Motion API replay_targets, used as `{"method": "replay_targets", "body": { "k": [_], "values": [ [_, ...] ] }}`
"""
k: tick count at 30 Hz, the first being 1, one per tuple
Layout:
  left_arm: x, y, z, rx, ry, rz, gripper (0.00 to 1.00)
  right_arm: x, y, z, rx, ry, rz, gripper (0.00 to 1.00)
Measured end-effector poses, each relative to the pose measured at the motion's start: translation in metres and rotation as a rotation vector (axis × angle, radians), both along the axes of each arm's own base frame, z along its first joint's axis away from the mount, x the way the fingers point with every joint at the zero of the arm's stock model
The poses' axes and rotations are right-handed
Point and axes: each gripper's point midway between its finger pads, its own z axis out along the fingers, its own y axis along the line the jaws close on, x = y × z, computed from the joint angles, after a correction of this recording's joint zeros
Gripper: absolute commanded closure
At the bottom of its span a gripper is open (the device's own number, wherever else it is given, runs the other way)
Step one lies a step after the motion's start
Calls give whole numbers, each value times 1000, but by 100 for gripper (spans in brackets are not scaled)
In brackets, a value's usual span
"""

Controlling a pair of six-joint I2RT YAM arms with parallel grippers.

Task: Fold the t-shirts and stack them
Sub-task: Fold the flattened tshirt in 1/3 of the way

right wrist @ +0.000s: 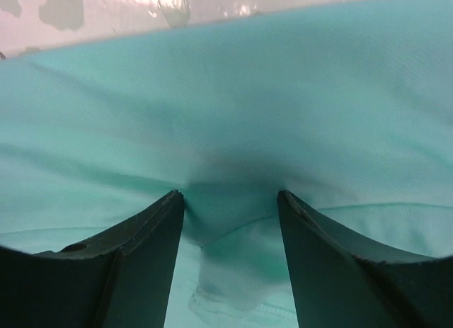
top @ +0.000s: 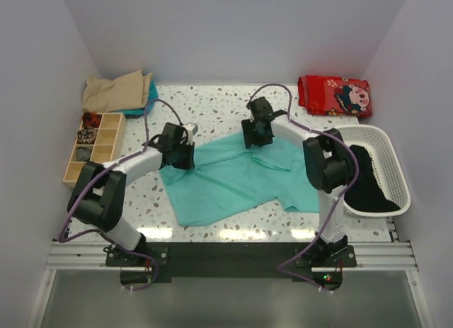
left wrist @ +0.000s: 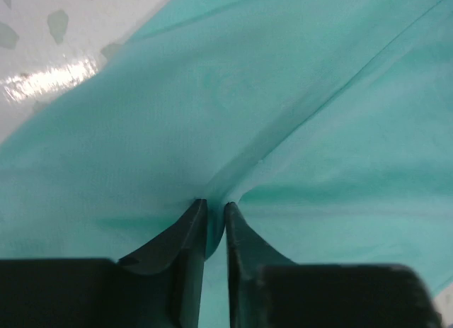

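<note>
**Progress: teal tee barely begun, stack hardly started**

Teal tee (top: 233, 179) is lying mostly open and rumpled in the middle of the table (top: 212, 105), between the two arms, with no clean fold showing yet. Left gripper (left wrist: 214, 209) is pinching a raised ridge of the cloth near its far left edge, its fingers all but closed with only fabric between them. Right gripper (right wrist: 230, 197) is pressing down near the tee's far edge with its fingers standing wide apart. Cloth is bunching between them, but they are not clamping it.

A tan shirt (top: 115, 91) is sitting folded at the back left corner, seemingly done, while a black garment (top: 364, 176) is waiting in the basket (top: 393, 165) at the right. By my reading, most of the job is remaining.

A teal edge (top: 151, 94) is peeking out beside the tan shirt, too little to identify. Neither wrist view is showing which part of the tee is being held, and from above both arms are hiding the cloth beneath them.
</note>
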Motion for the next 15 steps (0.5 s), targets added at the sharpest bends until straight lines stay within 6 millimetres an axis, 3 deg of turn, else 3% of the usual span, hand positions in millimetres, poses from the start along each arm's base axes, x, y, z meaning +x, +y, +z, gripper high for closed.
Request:
{"method": "replay_targets", "body": {
  "k": [4,5,10,15],
  "values": [
    [-7,2,-2,15,37,-19,36,-12,-9,9,-20,9,5,39],
    [-9,2,-3,19,47,-19,0,-12,-10,14,-20,0,6,39],
    [-14,10,-3,58,71,-3,0,-6,-13,43,-16,-67,1,38],
    [-11,21,13,91,21,47,0,4,-16,55,-11,-100,-16,39]
  ]
}}
